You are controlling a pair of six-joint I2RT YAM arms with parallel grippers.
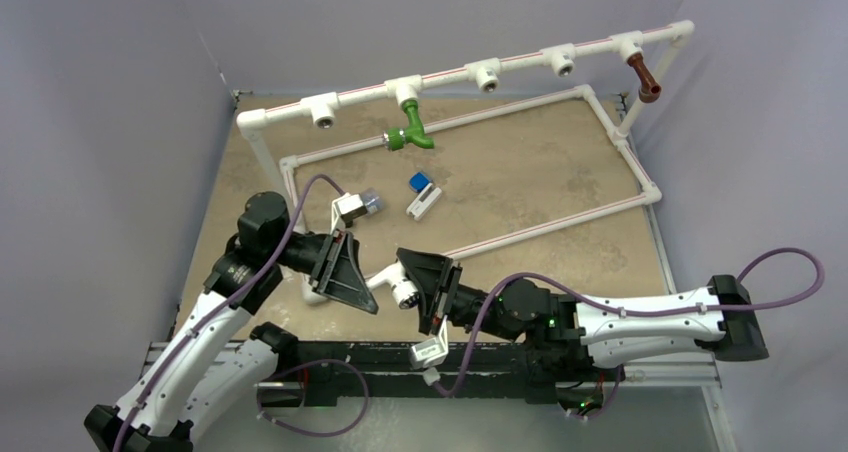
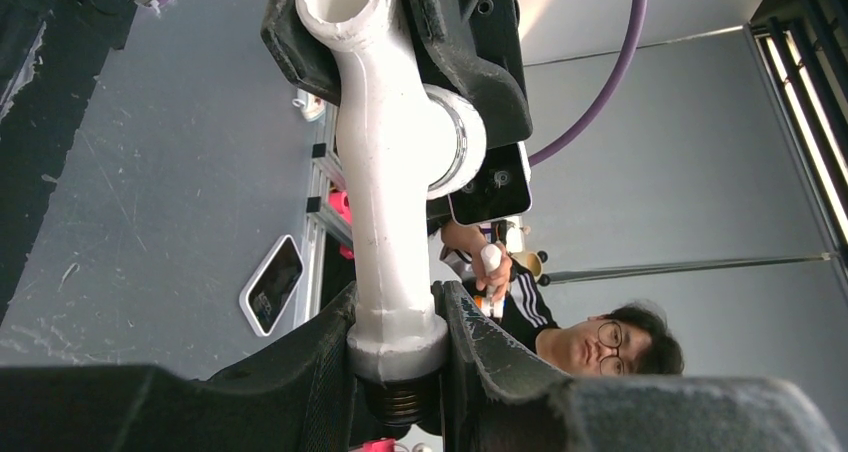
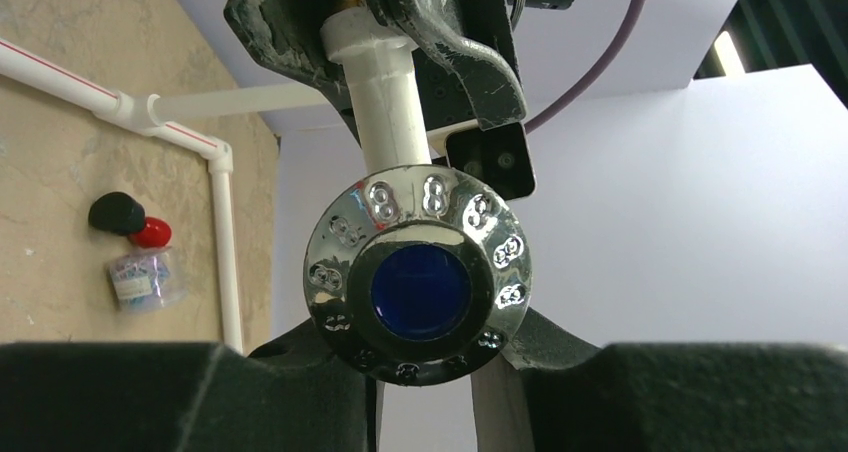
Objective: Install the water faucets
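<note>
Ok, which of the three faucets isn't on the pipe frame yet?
The white faucet with the silvery knob: the left claw grips its threaded end. The green faucet and brown faucet already hang from the pipe frame.

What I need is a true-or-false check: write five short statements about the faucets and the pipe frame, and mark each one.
1. The green faucet hangs from a tee on the top rail of the pipe frame. True.
2. The brown faucet lies loose on the table. False: the brown faucet is mounted at the rail's right end.
3. The left jaws clamp the white faucet at its threaded end. True.
4. Every tee on the top rail carries a faucet. False: three stand open, among them the leftmost tee.
5. The blue-and-white block sits in the right jaws. False: the blue-and-white block lies on the table.
</note>
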